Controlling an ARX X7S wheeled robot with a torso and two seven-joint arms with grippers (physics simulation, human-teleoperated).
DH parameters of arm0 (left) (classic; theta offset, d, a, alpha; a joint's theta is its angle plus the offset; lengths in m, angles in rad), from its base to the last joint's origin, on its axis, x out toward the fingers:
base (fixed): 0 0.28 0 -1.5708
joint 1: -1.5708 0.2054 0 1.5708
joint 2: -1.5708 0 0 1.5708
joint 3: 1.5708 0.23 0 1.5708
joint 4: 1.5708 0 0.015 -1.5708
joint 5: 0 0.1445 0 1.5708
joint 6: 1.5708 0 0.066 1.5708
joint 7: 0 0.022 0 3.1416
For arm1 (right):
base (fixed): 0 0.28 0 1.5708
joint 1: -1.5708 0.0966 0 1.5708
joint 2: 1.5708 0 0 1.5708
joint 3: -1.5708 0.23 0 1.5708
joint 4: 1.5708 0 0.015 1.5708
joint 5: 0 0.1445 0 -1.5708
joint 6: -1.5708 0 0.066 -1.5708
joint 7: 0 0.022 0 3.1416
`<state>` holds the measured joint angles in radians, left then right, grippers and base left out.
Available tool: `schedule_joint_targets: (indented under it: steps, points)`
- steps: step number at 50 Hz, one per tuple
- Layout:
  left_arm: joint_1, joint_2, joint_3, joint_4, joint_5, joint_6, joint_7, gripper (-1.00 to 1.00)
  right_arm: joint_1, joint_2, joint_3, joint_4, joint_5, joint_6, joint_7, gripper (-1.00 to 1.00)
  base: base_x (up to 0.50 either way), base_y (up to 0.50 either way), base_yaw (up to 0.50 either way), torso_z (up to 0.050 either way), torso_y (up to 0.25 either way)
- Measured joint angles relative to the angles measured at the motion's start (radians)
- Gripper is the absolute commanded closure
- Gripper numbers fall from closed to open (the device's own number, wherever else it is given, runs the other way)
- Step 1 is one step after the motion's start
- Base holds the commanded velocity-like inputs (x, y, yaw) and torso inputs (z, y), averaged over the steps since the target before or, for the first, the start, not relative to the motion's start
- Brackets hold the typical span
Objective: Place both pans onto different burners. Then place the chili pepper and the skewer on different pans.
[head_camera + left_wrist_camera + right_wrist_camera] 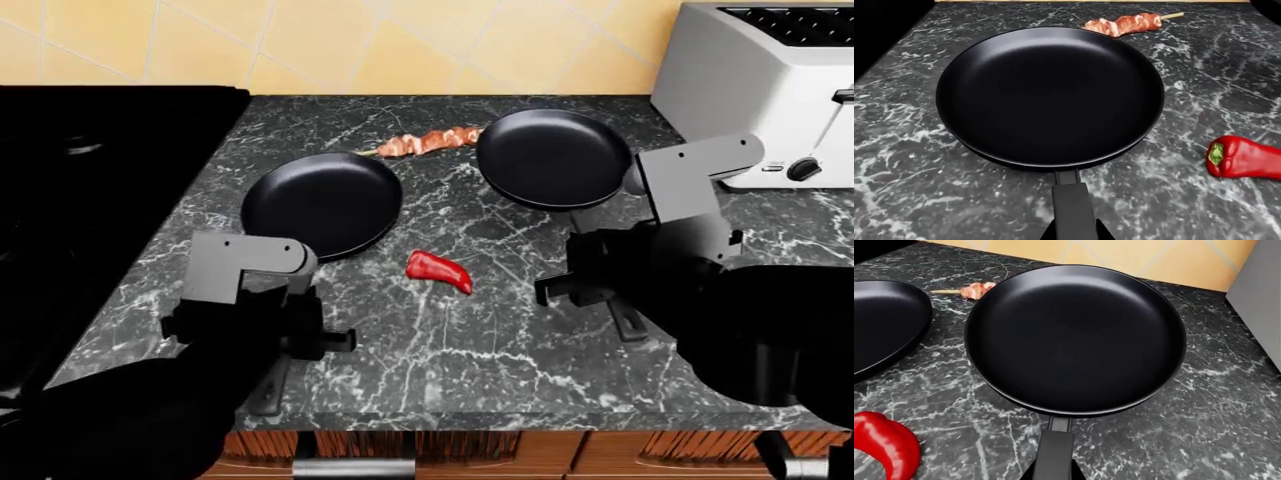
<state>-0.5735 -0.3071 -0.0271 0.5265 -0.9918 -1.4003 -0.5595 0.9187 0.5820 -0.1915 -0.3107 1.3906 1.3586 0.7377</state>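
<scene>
The left claw sits over a pan handle on the surface, ready to lift, and the right claw holds its pan up off the counter; whether the left claw is clamped cannot be told.

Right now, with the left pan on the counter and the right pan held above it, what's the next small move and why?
Probably close the left gripper on the handle of the left pan and lift it toward the stove. The left pan sits on the marble counter and the right pan is held above it, not on burners, and each wrist view shows a handle running straight into its gripper. Whether the grip is already shut isn't visible.
</scene>
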Motion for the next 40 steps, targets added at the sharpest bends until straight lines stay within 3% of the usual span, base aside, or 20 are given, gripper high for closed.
schedule_joint_targets:
  steps: [18, 40]
  points:
    - [-0.001, -0.046, -0.021, 0.056, -0.022, 0.066, 0.001, 1.0, -0.001, 0.013, -0.015, -0.008, -0.006, -0.023, -0.008, 1.0, 0.0, 0.0, 0.0, 0.001, 0.004]
    - [-0.034, -0.045, -0.111, 0.174, -0.204, -0.017, -0.13, 1.0, -0.016, 0.035, -0.02, -0.053, -0.026, -0.074, -0.039, 1.0, 0.0, 0.0, 0.0, 0.001, 0.003]
